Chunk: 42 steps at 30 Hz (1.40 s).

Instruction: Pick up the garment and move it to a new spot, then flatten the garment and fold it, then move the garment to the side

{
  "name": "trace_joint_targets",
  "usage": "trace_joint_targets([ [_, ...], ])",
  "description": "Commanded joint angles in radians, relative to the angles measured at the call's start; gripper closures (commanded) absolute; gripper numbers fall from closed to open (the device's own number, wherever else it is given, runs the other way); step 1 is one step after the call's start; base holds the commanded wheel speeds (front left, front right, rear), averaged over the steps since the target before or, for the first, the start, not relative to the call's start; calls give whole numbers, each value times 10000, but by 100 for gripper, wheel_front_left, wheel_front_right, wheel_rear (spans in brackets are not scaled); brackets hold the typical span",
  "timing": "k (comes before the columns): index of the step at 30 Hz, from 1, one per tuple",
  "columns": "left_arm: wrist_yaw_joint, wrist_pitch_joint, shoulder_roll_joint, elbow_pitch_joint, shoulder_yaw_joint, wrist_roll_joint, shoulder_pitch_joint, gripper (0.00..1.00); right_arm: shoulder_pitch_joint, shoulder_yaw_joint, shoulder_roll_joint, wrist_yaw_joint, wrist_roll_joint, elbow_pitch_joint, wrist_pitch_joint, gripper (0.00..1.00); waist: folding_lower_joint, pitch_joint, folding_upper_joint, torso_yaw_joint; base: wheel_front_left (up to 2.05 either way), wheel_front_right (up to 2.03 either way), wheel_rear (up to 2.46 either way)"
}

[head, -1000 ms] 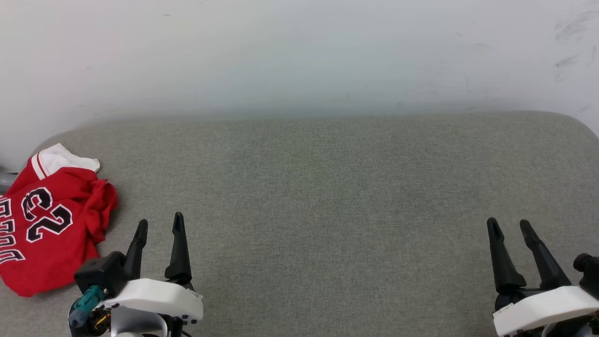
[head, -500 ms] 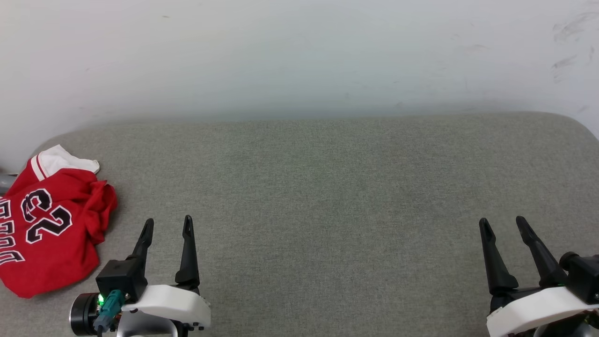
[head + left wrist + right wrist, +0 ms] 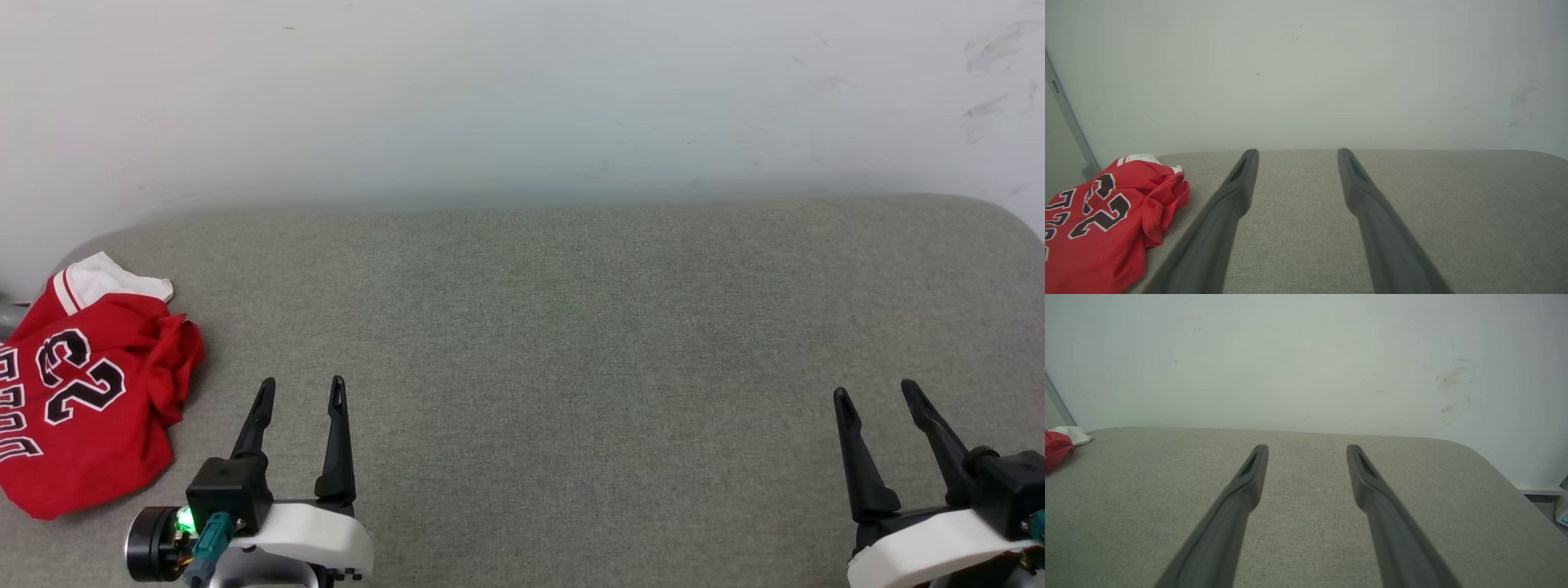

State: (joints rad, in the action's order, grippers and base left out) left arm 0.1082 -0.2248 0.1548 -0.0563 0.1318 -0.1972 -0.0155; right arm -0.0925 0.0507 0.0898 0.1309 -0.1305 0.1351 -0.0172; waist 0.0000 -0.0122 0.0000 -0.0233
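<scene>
Garment unmoved; left end effector seemingly nudged rightward, spread; right end effector spread.

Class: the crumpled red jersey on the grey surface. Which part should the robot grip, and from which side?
Probably the bunched fold on the inner edge of the jersey, approached from the middle of the surface with the open left gripper: that ridge stands raised, while the rest lies flatter.

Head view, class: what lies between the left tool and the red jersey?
Nothing: only bare grey fabric surface lies between the left tool and the red jersey. The head view shows this gap.
</scene>
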Motion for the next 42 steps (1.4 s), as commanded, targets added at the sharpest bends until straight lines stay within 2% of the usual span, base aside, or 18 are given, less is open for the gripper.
trace_joint_targets([
  [1, -16, -68, 1, 30, -7, 133, 35, 0, -61, 0, 5, -3, 147, 102, -67, 0, 0, -2, 0, 5, 0, 0, 0],
  [10, -330, -245, -226, -70, -269, 500, 44, 0, -189, 150, -147, -3, 635, 211, -158, 0, 0, 10, 0, 183, 0, 0, 0],
  [18, -523, -371, -413, -195, -585, 962, 59, 0, -262, 88, -247, -3, 1004, 383, -340, 0, 0, 0, 0, 705, 0, 0, 0],
  [34, -911, -410, -773, -418, -1232, 933, 63, 0, -200, -402, -317, -5, 805, 460, -456, 0, 0, 37, 0, 2847, 0, 0, 0],
  [42, -1126, -410, -907, -432, -1618, 767, 181, 0, -127, -605, -329, -5, 679, 424, -517, 0, 0, -63, 0, 3710, 0, 0, 0],
])
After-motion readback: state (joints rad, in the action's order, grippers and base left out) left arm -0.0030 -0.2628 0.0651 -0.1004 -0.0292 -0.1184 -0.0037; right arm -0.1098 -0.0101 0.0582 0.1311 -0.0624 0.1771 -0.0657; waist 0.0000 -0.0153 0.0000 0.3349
